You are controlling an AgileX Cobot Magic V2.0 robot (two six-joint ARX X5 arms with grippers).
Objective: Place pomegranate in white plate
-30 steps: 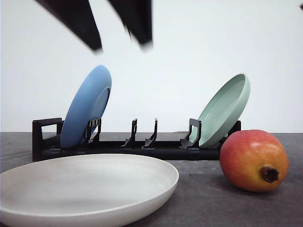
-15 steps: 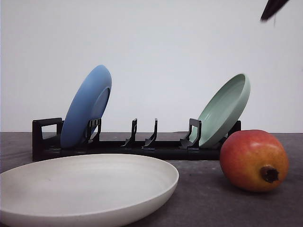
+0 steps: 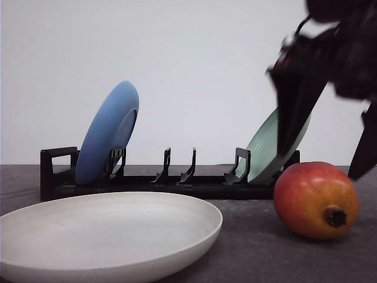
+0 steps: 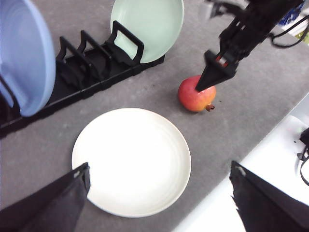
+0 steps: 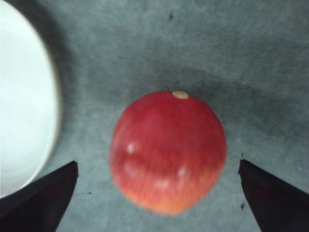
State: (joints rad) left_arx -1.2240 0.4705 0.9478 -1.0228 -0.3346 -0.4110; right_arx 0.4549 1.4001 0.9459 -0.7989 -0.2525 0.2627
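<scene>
And here comes the right end effector (image 3: pixel 327 162), dropped into the front view where half a second ago there was just a dark tip at the top corner, and a second ago two dark fingers crossing the upper left; it now hangs right above the pomegranate (image 3: pixel 316 200), jaws spread wide, one finger on each side of the fruit and nothing in its grip; from the right wrist view the fruit (image 5: pixel 168 152) sits squarely between the two fingertips, both apart from its skin; my read is that this is the approach to the pick, closing not yet begun; the pomegranate itself hasn't budged, resting on the worktop (image 3: pixel 265 253) just beside the white plate (image 3: pixel 106 233), crown stub facing the camera; the plate lies flat and bare, waiting; the left end effector (image 4: pixel 159 193) is held high over the plate, fingers wide apart, holding nothing; behind, a black dish rack (image 3: pixel 171 180) carries a blue plate (image 3: pixel 107 132) leaning at one end and a pale green plate (image 3: pixel 268 147) at the other, the green one close behind the fruit, so the far finger has little room to spare, I'd say; the worktop is dark grey and matte, with a plain white wall (image 3: pixel 200 71) beyond.
</scene>
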